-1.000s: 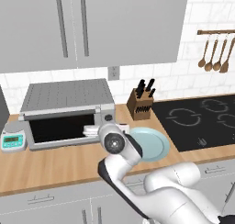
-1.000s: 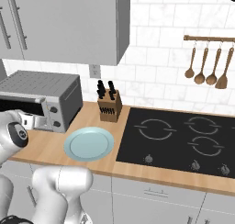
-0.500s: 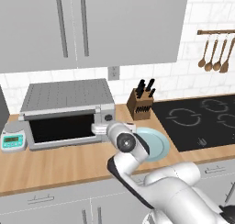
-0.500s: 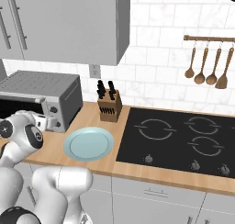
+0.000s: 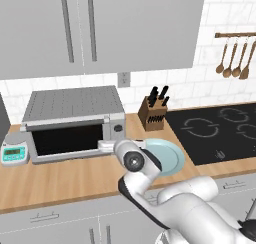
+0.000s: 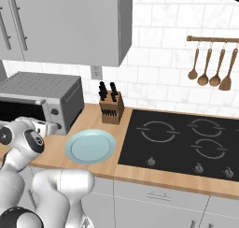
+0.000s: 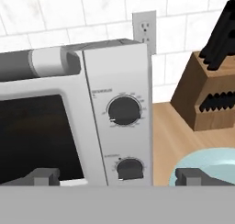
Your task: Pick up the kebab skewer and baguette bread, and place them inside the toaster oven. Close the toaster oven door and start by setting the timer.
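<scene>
The grey toaster oven (image 5: 75, 105) stands on the counter with its dark-glass door (image 5: 65, 138) shut. In the hand view the toaster oven (image 7: 117, 67) is close ahead, with the door (image 7: 36, 136) on the left. Its right panel carries an upper knob (image 7: 124, 111) and a lower knob (image 7: 130, 168). My gripper (image 7: 118, 176) is open and empty, its fingertips (image 7: 43, 175) spread to either side of the lower knob, short of the panel. From the base, my hand (image 5: 106, 146) sits low in front of the oven's right end (image 6: 70, 105). The kebab skewer and baguette bread are out of view.
A round light blue plate (image 5: 167, 155) lies bare on the wooden counter just right of my hand. A knife block (image 5: 154, 113) stands behind it, a black cooktop (image 6: 182, 140) further right. A small white scale (image 5: 12, 152) sits left of the oven.
My wrist has swung a little to the right, along the oven's front toward its knob panel. The jaws have stayed open and the oven door has stayed shut.
</scene>
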Tool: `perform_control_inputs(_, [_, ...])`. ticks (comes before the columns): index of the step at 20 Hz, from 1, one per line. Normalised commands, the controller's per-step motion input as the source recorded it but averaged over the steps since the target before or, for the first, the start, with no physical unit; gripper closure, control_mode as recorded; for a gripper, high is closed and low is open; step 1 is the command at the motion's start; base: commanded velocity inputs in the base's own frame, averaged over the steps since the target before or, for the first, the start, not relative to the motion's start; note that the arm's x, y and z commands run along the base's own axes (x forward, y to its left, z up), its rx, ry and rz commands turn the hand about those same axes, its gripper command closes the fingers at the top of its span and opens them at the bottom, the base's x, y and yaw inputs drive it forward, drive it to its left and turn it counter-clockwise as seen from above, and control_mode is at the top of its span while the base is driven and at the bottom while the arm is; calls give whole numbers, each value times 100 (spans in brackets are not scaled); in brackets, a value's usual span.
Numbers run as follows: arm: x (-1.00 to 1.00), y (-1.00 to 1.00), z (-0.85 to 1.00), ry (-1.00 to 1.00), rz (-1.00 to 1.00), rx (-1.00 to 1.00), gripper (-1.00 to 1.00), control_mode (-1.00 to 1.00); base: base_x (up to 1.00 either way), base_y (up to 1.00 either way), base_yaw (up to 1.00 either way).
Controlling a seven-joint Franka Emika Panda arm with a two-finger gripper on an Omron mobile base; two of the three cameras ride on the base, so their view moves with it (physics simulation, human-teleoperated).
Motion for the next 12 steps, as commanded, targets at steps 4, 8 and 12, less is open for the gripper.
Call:
perform_control_inputs(4, [3, -1, -20, 0, 4, 0, -100, -100, 0, 0, 0])
perform_control_inputs(8, [10, -4, -2, 0, 6, 0, -100, -100, 0, 0, 0])
perform_control_inputs(12, [29, -3, -6, 0, 4, 0, -100, -100, 0, 0, 0])
